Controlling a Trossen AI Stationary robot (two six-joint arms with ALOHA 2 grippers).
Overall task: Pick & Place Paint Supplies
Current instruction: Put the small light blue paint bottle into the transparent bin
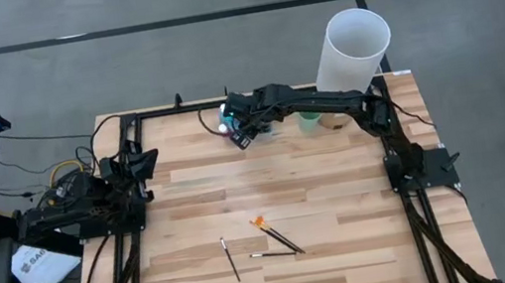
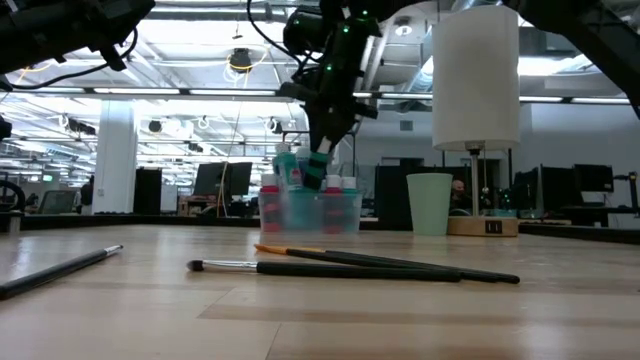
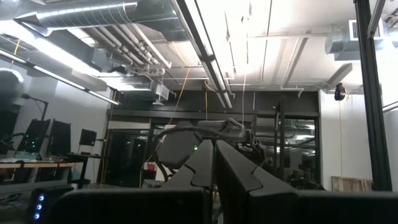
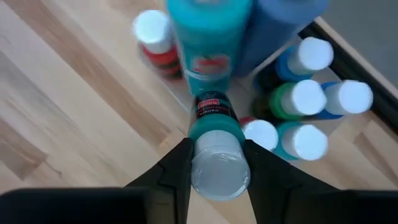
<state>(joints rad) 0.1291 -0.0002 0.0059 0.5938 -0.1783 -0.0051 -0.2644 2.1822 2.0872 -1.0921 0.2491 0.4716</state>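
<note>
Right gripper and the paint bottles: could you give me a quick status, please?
Right gripper shut on teal bottle, over clear bin. Left gripper shut, parked at table's left edge. Brushes lie loose mid-table, not in the way.

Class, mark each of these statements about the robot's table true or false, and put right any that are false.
1. The right gripper holds a teal paint bottle by its pale cap. True.
2. The left gripper is reaching into the clear bin. False: it waits shut at the table's left edge.
3. Several brushes lie loose on the wooden table. True.
4. The pale green cup lies on its side. False: it stands upright.
</note>
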